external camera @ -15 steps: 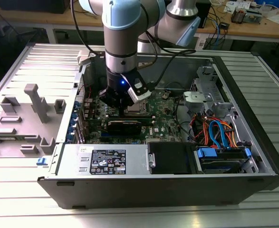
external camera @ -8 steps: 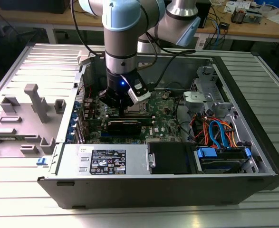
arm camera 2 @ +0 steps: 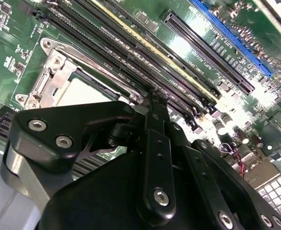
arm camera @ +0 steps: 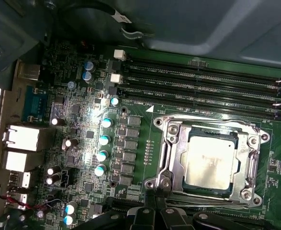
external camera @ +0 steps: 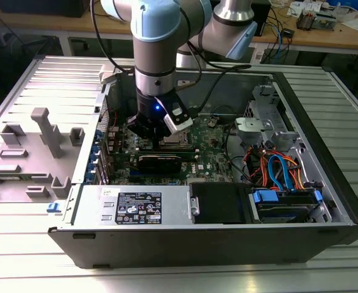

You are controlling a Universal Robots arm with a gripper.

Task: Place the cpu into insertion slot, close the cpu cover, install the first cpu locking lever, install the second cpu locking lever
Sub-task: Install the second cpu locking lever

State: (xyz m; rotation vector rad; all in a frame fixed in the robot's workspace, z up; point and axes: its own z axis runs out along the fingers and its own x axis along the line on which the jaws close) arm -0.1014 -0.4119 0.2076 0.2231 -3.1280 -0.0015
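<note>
The cpu lies flat in the insertion slot, its dull silver top showing through the window of the cpu cover, which lies down over it. A thin locking lever runs along the socket's side toward the memory slots. My gripper is shut, its black fingertips pressed together just off one corner of the socket. In the second wrist view the gripper hangs over the socket edge, beside the cpu. In the exterior view the gripper sits low over the motherboard inside the case.
Long black memory slots run beside the socket. Capacitors and rear ports flank it. The open case holds a power supply, a black drive box and orange and blue cables. Grey fixtures stand at the exterior view's left.
</note>
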